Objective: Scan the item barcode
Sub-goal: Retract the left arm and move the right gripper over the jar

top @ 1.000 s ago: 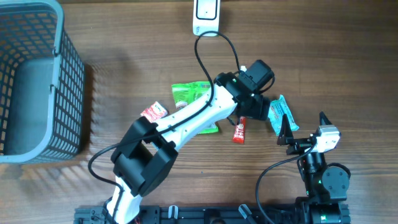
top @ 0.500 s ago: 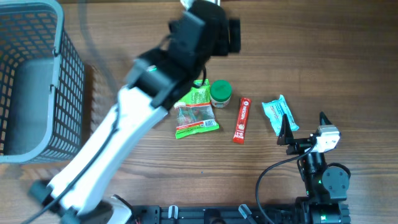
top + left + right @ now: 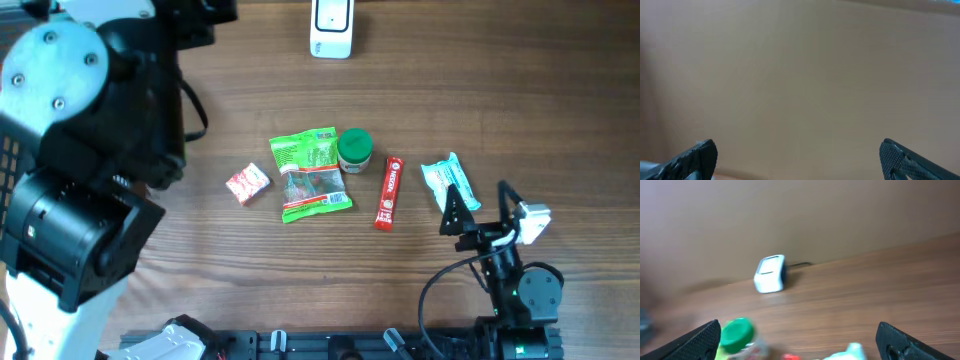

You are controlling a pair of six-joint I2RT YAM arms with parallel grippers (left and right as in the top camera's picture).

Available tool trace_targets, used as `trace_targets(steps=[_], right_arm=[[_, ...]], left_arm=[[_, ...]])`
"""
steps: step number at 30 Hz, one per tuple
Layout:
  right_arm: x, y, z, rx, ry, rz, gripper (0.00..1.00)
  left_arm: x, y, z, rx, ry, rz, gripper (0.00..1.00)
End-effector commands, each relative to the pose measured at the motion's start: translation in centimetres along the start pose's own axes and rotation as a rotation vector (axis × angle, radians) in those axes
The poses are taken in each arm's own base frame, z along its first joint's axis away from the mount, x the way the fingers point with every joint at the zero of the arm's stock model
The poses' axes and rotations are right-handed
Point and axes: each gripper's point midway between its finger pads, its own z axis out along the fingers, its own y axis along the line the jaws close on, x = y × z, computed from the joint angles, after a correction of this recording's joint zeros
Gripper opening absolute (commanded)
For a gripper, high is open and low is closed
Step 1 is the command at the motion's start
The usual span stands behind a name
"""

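Several items lie mid-table in the overhead view: a small red-and-white packet (image 3: 247,184), green snack packets (image 3: 308,170), a green-lidded jar (image 3: 354,149), a red stick pack (image 3: 388,193) and a light blue packet (image 3: 445,183). The white scanner (image 3: 331,25) stands at the far edge; the right wrist view also shows the scanner (image 3: 771,273) and the jar (image 3: 736,332), both blurred. My right gripper (image 3: 478,208) is open, raised above the table, just right of the blue packet. My left gripper (image 3: 800,160) is open and empty, facing a blank beige surface.
The raised left arm (image 3: 90,150) looms close under the overhead camera and hides the left side of the table. A cable (image 3: 450,280) loops by the right arm's base near the front edge.
The left arm has swung up and left, off the items, uncovering the jar and packets. The right gripper has shifted slightly. Both stay open.
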Motion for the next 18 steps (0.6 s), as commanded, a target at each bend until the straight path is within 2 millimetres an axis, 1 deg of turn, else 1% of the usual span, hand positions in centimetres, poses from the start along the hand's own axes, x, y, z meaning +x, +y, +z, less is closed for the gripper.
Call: trace_targets(steps=[1,4,6,7,8,9,10,11,13,14,16,18], right_arm=[[-2.0,3.3,-0.7,-0.135,0.031,0.098,1.0],[-6.0,4.8,-1.2,-0.138,0.02,0.108,1.0],[-7.4,6.1,-1.3,-0.178,0.041,0.202,1.0],[-7.7,6.9,-1.3,-0.211,0.062,0.263,1.0],[-7.7,7.3,-1.3,-0.228,0.088,0.342,1.0],[-7.4,7.3,-1.2,-0.226,0.11,0.417,1.0],[-6.3,7.1,-1.2,-0.207,0.165,0.518,1.0],[-4.4,6.5,-1.3,-0.157,0.241,0.598,1.0],[-2.4,4.4,-1.2,-0.003,0.283,0.785,1.0],[-2.2,4.5,-1.2,-0.004,0.297,0.815,1.0],[-4.3,8.1,-1.5,-0.24,0.289,0.606,1.0],[-5.0,8.7,-1.8,-0.253,0.301,0.6,0.99]], left_arm=[[0.0,2.8,-0.5,-0.08,-0.005,0.037,1.0],[1.1,4.5,-2.4,-0.033,-0.008,0.04,1.0],[1.3,6.0,-3.9,-0.037,-0.042,0.015,1.0],[1.3,7.2,-4.9,-0.052,-0.07,-0.004,1.0],[1.4,8.0,-5.6,-0.063,-0.091,-0.032,1.0],[1.5,9.0,-6.7,-0.071,-0.116,-0.077,1.0],[1.5,9.7,-7.8,-0.07,-0.138,-0.116,1.0],[1.4,10.2,-8.8,-0.057,-0.156,-0.144,1.0],[0.8,11.0,-10.6,-0.038,-0.193,-0.201,1.0],[0.4,11.6,-11.3,-0.043,-0.21,-0.229,1.0],[-0.2,12.5,-12.5,-0.055,-0.24,-0.263,1.0],[-0.5,13.0,-13.3,-0.063,-0.254,-0.287,1.0]])
